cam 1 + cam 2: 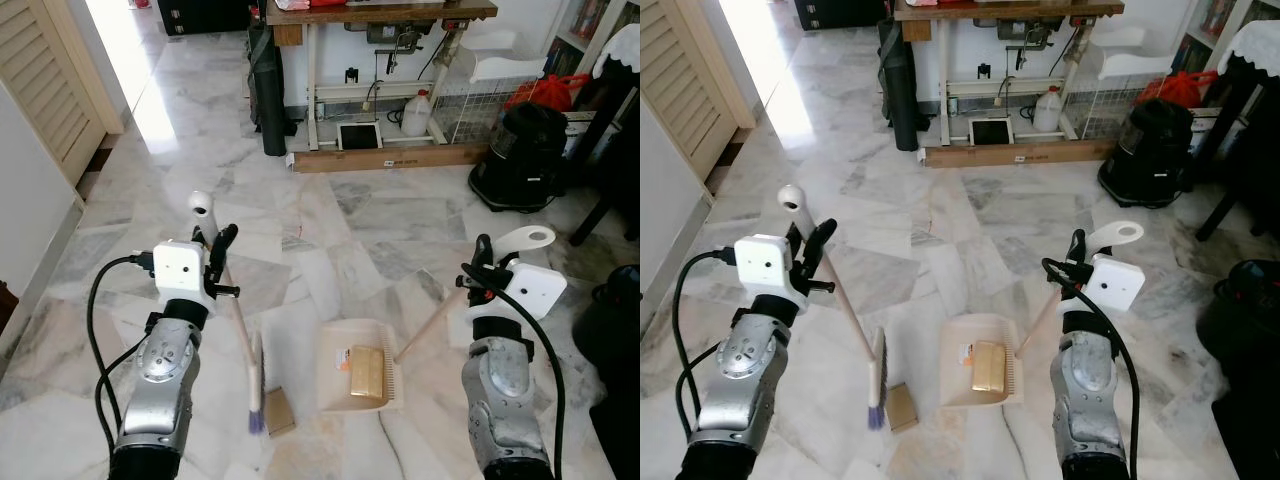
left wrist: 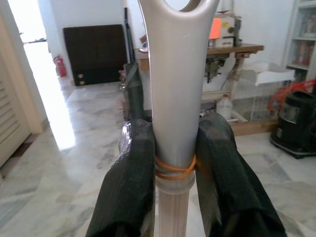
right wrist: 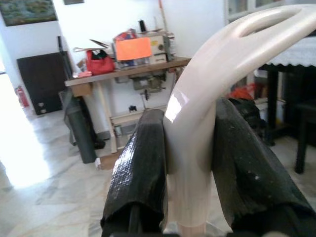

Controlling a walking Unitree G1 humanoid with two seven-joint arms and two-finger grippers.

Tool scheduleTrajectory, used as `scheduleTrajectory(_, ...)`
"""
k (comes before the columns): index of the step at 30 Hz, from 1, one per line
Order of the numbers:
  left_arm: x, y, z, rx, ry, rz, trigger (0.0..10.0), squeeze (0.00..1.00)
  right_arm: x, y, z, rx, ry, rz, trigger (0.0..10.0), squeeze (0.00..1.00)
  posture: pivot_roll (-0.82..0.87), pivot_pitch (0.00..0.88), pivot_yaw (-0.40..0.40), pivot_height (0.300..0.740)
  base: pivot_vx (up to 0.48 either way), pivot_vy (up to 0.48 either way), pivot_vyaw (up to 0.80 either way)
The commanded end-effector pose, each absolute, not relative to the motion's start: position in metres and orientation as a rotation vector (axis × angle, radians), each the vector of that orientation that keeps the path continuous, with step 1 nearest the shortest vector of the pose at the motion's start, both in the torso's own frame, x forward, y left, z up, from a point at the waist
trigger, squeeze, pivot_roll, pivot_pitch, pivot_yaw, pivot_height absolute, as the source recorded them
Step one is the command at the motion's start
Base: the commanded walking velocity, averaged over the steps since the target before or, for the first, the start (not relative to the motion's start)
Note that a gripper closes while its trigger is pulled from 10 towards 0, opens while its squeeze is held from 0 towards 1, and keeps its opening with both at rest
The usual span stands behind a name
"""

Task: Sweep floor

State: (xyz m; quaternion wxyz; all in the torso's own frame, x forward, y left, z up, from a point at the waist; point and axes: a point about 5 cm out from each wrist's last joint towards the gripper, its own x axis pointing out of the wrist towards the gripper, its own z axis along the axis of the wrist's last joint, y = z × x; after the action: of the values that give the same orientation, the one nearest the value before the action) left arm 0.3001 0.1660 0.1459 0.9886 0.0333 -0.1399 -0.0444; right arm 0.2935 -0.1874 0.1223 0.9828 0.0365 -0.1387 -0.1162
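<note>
My left pincer is pinching the broom near the top of its handle, with one black finger pressed on each side, just above an orange rubber band that goes round the stick. From there the thin stick slants down to the floor, and the dark bristles touch the tiles right beside a little brown block. My right pincer is pinching the pale looped handle of the dustpan, and its fingers squeeze that handle from both sides. The long handle slants down to the pan, which sits flat on the floor between my two arms. A yellow-brown block already lies inside the pan. The little brown block is still outside, just to the left of the pan, so I think that is the next bit to sweep in. I think the broom is light and stiff, but the shiny handle looks slippery, so holding it close to the rubber band seems good to stop it sliding. The bristles look soft and will bend if I push too hard. The dustpan looks like light plastic and could tip or slide on the smooth marble, so I want to keep its lip down on the tiles. Farther back I see a workbench, a white jug and a black vacuum cleaner.
</note>
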Motion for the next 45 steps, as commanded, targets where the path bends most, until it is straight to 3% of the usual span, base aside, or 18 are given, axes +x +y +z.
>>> scheduleTrajectory(1,0.301,0.167,0.153,0.075,-0.328,-0.082,10.0,0.0,0.296,-0.181,0.139,0.083,-0.348,-0.212,10.0,0.0,-0.02,0.0,-0.008,0.74,0.0,0.0,0.71)
scheduleTrajectory(45,0.301,0.164,0.145,0.055,-0.282,-0.091,10.0,0.0,0.292,-0.174,0.138,0.1,-0.326,-0.205,10.0,0.0,0.0,0.0,0.003,0.74,0.0,0.0,0.78)
